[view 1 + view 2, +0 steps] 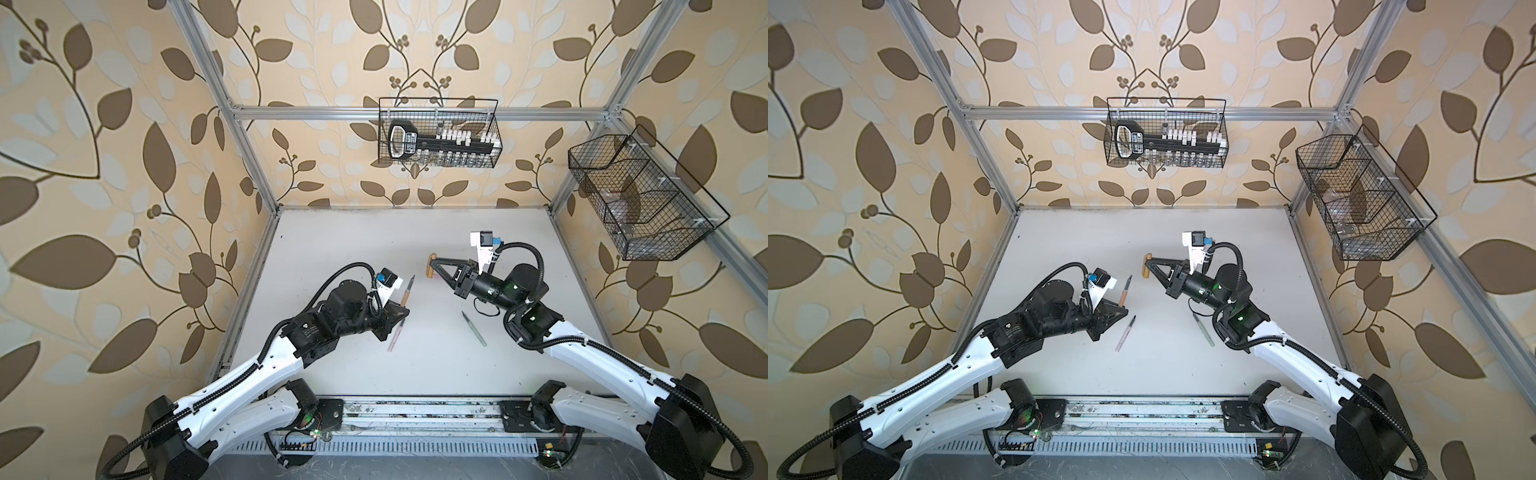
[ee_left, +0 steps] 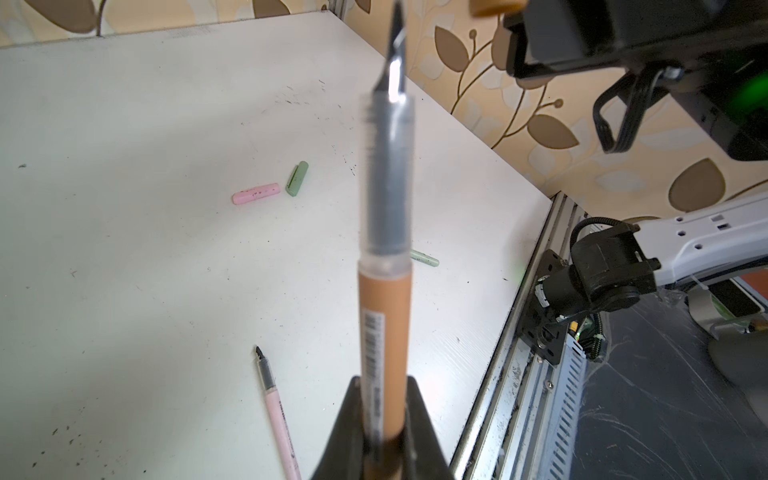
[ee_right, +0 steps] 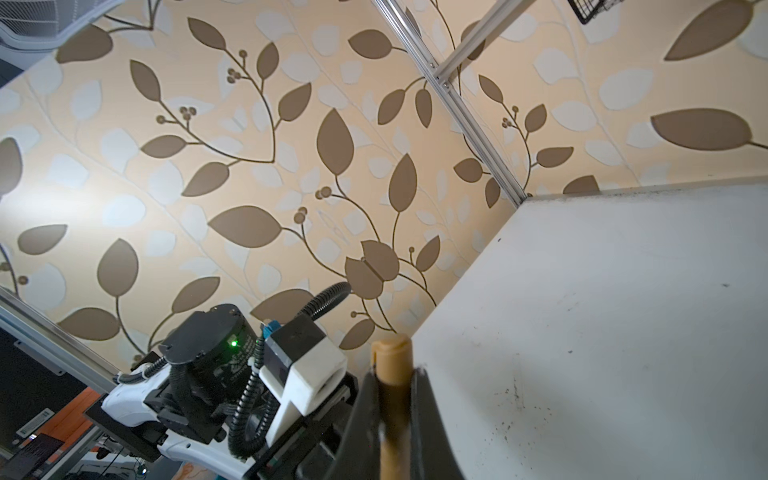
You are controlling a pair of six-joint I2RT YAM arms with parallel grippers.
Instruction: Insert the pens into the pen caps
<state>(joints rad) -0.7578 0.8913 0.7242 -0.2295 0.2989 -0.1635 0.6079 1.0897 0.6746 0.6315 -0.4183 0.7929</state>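
Note:
My left gripper (image 1: 404, 309) (image 1: 1124, 309) (image 2: 383, 382) is shut on the brown pen (image 1: 407, 291) (image 1: 1124, 293) (image 2: 384, 324), whose dark tip points up and away, towards the right arm. My right gripper (image 1: 433, 264) (image 1: 1149, 262) (image 3: 395, 372) is shut on the brown pen cap (image 1: 430, 268) (image 1: 1146, 269) (image 3: 392, 357), held above the table's middle. The pen tip and cap are apart. On the table lie the pink pen (image 1: 395, 336) (image 2: 276, 411) and the green pen (image 1: 473, 328) (image 2: 424, 259). The left wrist view also shows the pink cap (image 2: 255, 193) and the green cap (image 2: 297, 178) lying close together.
A wire basket (image 1: 438, 133) holding a black tool hangs on the back wall. Another wire basket (image 1: 640, 199) hangs on the right wall. Aluminium frame posts (image 1: 249, 158) stand at the table's back corners. A rail (image 1: 415, 411) runs along the white table's (image 1: 353, 249) front edge.

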